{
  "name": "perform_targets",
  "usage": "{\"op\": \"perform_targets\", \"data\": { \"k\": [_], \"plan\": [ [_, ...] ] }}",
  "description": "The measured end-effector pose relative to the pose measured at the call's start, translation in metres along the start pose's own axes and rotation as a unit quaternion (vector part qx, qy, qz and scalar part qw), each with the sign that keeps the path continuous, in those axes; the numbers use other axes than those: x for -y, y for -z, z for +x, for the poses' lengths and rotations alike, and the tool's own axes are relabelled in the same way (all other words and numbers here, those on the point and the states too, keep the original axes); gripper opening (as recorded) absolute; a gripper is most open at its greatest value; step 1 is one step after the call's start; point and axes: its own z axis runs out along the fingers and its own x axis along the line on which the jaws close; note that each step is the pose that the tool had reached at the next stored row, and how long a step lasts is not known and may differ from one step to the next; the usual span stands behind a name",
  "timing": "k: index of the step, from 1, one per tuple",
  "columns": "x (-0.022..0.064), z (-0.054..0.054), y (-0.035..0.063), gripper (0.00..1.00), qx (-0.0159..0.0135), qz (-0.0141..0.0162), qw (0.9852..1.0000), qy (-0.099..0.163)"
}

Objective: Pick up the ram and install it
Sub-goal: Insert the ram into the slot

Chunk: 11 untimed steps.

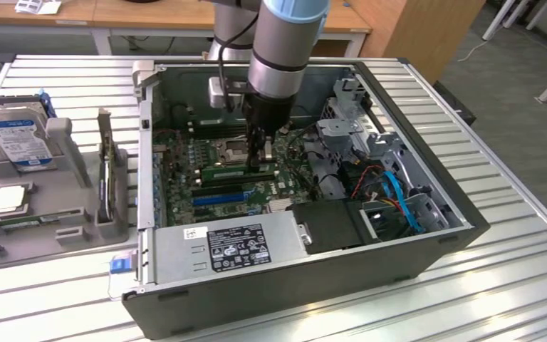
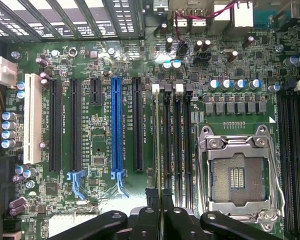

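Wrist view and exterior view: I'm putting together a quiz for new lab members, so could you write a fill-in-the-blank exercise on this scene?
1. On the motherboard, one long expansion slot stands out in the colour ___.
2. With no chip in it, the processor socket is ___.
3. The hard drive stands in the tray at the exterior view's ___ of the computer case, into which the arm reaches.

Missing words: blue; empty; left.

I see the computer case on the table, with the parts tray to the exterior view's left. Inside it, the gripper sits over the ram. The ram stands among the memory slots, between the processor socket and the expansion slots.
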Motion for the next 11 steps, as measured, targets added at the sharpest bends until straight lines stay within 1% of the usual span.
{"op": "perform_targets", "data": {
  "k": [3, 11],
  "plan": [
    [0.0000, 0.0002, -0.0009, 0.13, -0.0005, -0.0002, 1.0000, 0.000],
    [0.0001, 0.0000, -0.0013, 0.13, -0.0002, 0.0000, 1.0000, 0.000]
  ]
}}
